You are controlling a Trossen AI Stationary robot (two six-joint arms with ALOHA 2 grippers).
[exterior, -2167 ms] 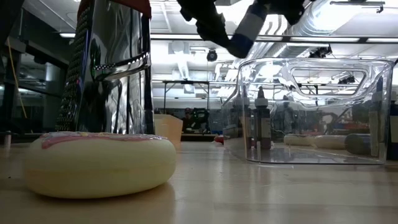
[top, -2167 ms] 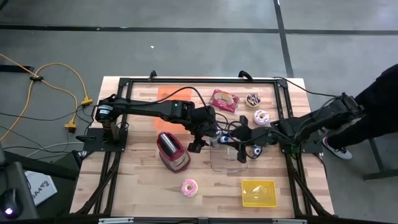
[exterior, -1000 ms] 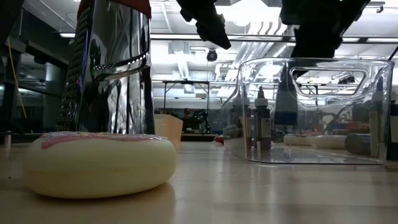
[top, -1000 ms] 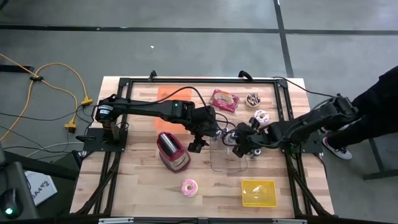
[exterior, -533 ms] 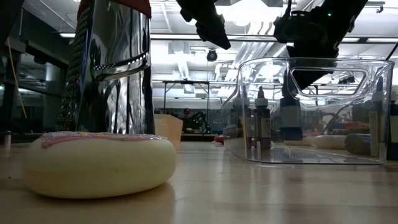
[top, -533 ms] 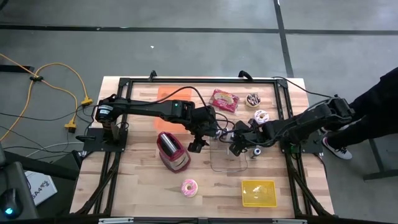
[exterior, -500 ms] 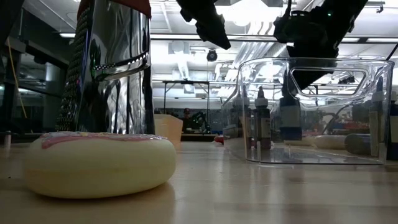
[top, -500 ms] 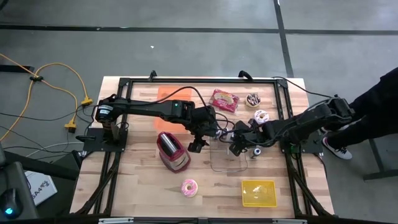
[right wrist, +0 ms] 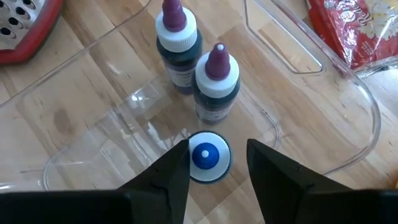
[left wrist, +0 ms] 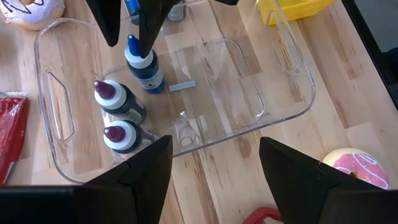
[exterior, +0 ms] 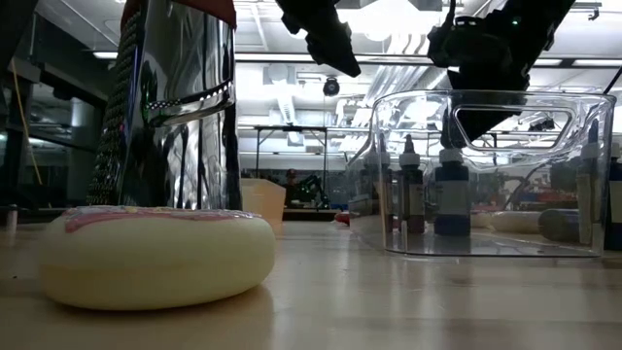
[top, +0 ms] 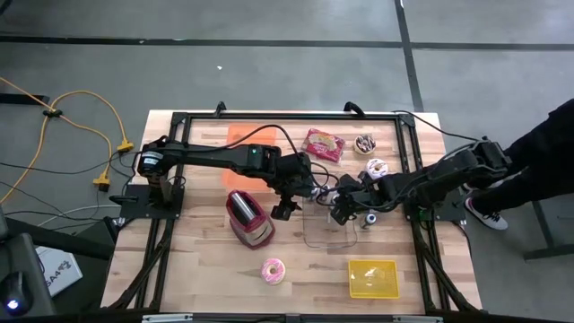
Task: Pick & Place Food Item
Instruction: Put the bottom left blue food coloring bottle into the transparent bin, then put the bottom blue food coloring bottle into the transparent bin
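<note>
A clear plastic bin (top: 310, 240) lies mid-table. Inside it stand two purple-capped bottles (right wrist: 177, 46) (right wrist: 216, 87) and a blue-capped bottle (right wrist: 209, 155), each upright on its base on the bin's floor (exterior: 452, 194). My right gripper (right wrist: 217, 177) points down into the bin and is open. Its fingers stand on either side of the blue cap, one close by it, the other with a clear gap. My left gripper (left wrist: 214, 171) hangs open above the table beside the bin's left end, with nothing between its fingers.
A red-topped metal grater (top: 249, 218) stands left of the bin. A pink donut (top: 273, 270) and a yellow tray (top: 373, 278) lie near the front. A red snack packet (top: 324, 144) and two donuts (top: 364, 144) (top: 377, 169) lie behind. A person (top: 547, 152) stands at the right.
My right gripper has sunk a little into the bin with the blue-capped bottle. The bottle hung above the bin's floor a second ago. It now stands on the floor on its own, with its white collar showing below the fingers.
</note>
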